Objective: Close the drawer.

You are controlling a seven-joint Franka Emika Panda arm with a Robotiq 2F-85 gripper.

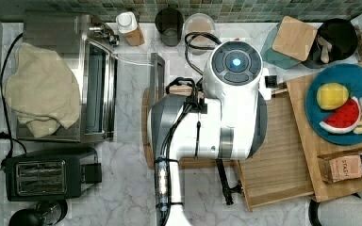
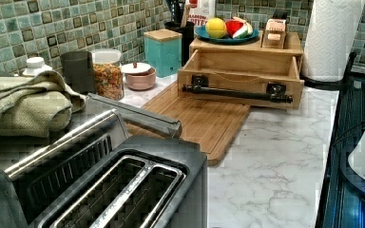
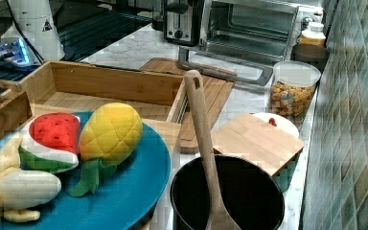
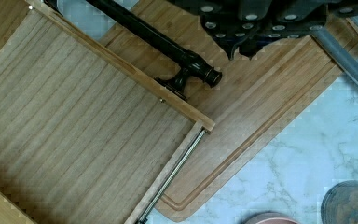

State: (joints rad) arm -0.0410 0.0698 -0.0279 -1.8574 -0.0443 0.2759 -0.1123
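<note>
The drawer [image 1: 278, 155] stands pulled far out of its low wooden box [image 2: 247, 47], its plank floor [image 4: 74, 140] bare. A black bar handle [image 2: 237, 93] runs along the drawer front [image 4: 168, 46], which rests over the wooden cutting board [image 2: 204, 118]. In the top view my white arm [image 1: 226, 113] hangs over the board and the drawer's edge nearest the top view's left. In the wrist view my gripper [image 4: 242, 49] hovers shut above the cutting board [image 4: 270, 116], just outside the drawer front near the end of the handle, holding nothing.
A toaster oven [image 1: 94, 89] with its door down and a black toaster [image 1: 42, 176] stand at the top view's left. A blue plate [image 1: 327, 77] of toy fruit sits on the box. Jars and cups line the tiled wall; a paper towel roll [image 2: 332, 38] is beside the box.
</note>
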